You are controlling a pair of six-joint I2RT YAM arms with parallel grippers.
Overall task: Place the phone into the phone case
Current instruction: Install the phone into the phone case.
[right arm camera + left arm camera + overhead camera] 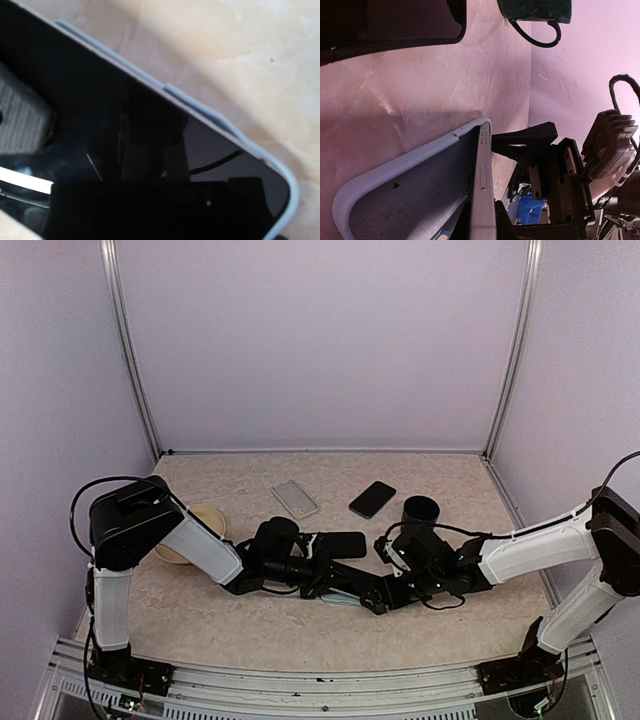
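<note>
My left gripper (481,215) is shut on the long buttoned side wall of a grey-blue phone case (410,200), holding it tilted above the table. The case's dark felt lining shows bare ahead of the fingers. In the top view both grippers meet at mid-table, left gripper (315,577) and right gripper (382,594). A glossy black phone (125,125) fills the right wrist view, with the case's rim (210,120) along its upper right edge. How far the phone sits in the case I cannot tell. The right gripper (530,165) stands open beside the case's corner.
A black case (340,543) lies just behind the grippers. Farther back are a clear case (295,499), a second black phone (372,499) and a black mug (421,512). A beige bowl (195,530) sits by the left arm. Walls enclose three sides.
</note>
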